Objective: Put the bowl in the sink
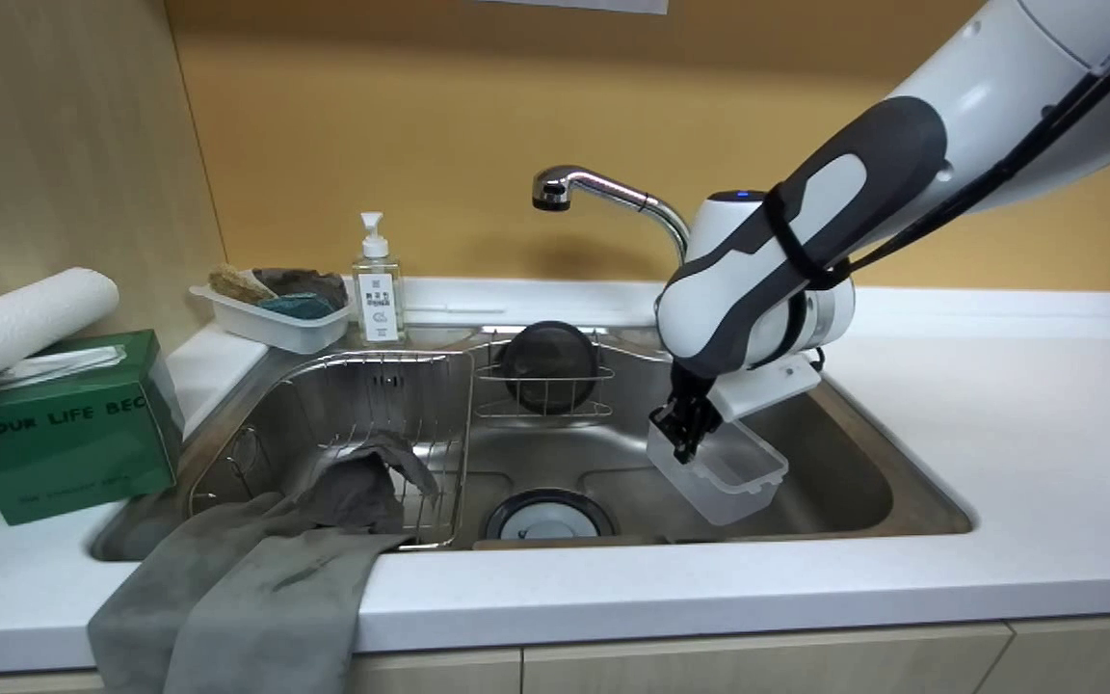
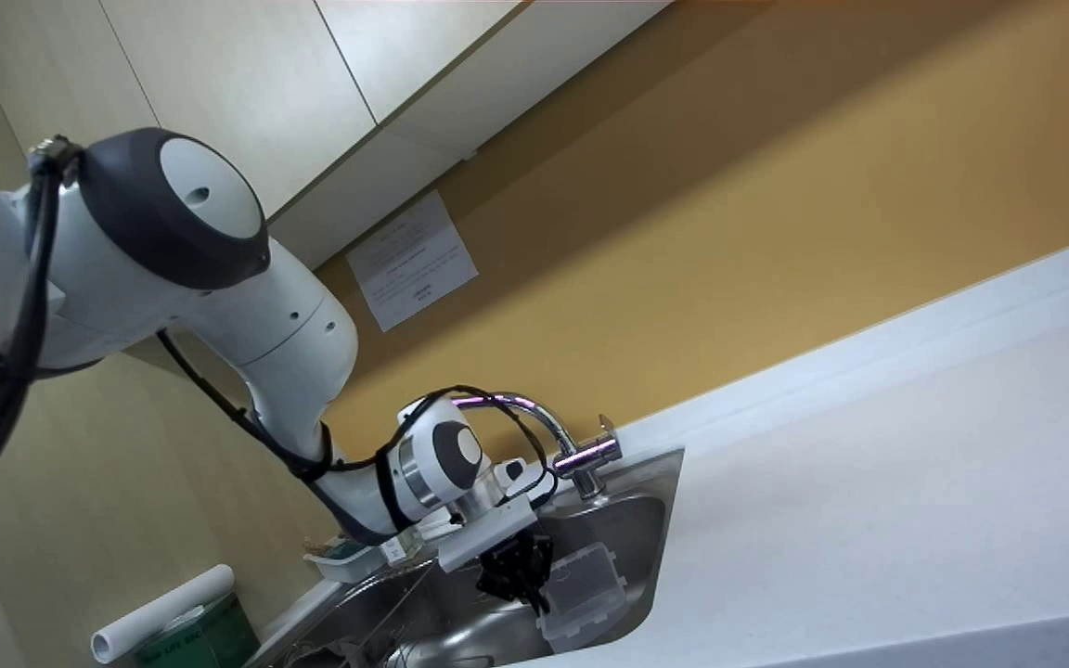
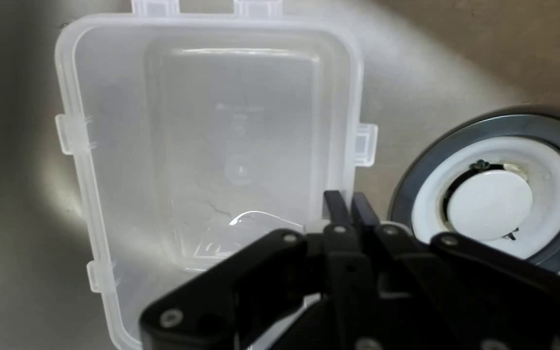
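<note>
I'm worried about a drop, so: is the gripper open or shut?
The gripper is shut on the bowl: the wrist view shows its fingers close together, straddling the rim.

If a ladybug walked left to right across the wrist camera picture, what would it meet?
Bare steel of the sink, translucent plastic bowl, a strip more steel, white-capped drain. The gripper overlaps both bowl and drain, so it has no clear place.

A black two-fingered gripper [image 3: 349,206] pinches the right rim of a translucent whitish plastic bowl [image 3: 238,131], squarish with rounded corners and small tabs, and hides its near right corner. Around it shows the brushed stainless-steel sink [image 3: 406,73]; to the right sits a dark-ringed, white-centred round drain [image 3: 490,206].
</note>
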Available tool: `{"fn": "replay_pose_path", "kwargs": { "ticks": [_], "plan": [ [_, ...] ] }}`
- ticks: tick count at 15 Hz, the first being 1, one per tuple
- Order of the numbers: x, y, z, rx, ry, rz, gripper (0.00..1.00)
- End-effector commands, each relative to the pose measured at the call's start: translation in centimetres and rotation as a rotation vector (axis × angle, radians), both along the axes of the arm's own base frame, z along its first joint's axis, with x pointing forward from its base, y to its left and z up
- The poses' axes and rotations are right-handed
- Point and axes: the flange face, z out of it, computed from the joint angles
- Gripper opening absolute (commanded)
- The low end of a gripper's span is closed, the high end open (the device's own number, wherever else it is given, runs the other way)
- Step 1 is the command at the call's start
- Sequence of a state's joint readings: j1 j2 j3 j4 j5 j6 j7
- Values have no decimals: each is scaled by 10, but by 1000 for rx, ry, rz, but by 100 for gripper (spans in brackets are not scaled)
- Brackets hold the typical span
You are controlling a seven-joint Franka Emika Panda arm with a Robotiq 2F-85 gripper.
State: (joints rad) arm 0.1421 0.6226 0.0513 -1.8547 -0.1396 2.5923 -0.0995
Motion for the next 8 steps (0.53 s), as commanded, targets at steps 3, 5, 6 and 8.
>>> {"fn": "replay_pose_path", "kwargs": {
  "ticks": [3, 5, 6, 8],
  "plan": [
    [13, -7, -14, -6, 10, -16, 1],
    [15, -9, -18, -6, 13, -19, 1],
    [15, -9, -19, -6, 14, -20, 1],
    [16, -9, -21, -7, 17, -23, 1]
  ]
}}
